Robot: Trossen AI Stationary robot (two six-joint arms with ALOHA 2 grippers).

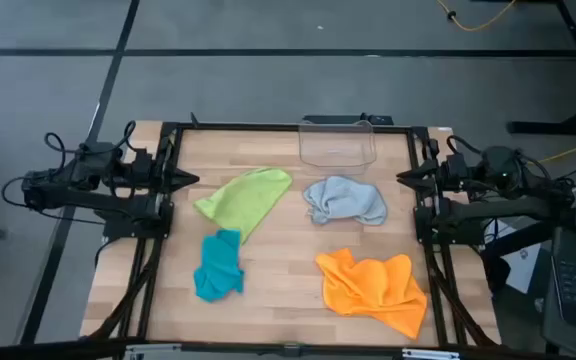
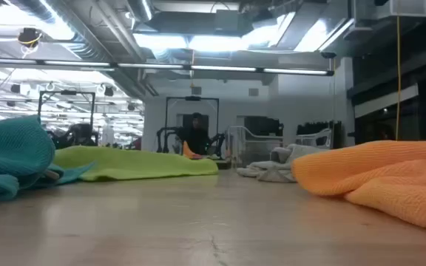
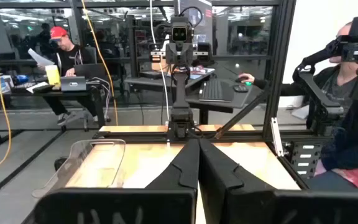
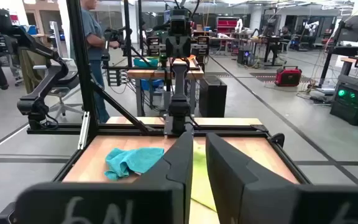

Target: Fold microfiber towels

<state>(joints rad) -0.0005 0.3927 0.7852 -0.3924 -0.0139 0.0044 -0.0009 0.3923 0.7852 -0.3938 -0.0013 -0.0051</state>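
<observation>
My left jaws are pressed together with nothing between them; my right jaws stand a little apart, also on nothing. The left gripper (image 1: 190, 181) waits at the left edge of the table (image 1: 278, 290), pointing inward, and the right gripper (image 1: 404, 177) waits at the right edge, facing it. Neither touches any cloth.

Four towels lie loose and unfolded on the wood. The green towel (image 1: 243, 199) is spread at the middle left, stretched on a slant. The grey towel (image 1: 345, 200) sits bunched beside it to the right, apart from it. The teal towel (image 1: 218, 265) is crumpled nearer the front on the left, its top just beside the green one's lower end. The orange towel (image 1: 373, 287) lies rumpled at the front right, well apart from the teal one.

A clear bin (image 1: 338, 143) stands at the table's far edge, just behind the grey towel.

Beyond the table, people sit at desks, one seated close by at the right side.
</observation>
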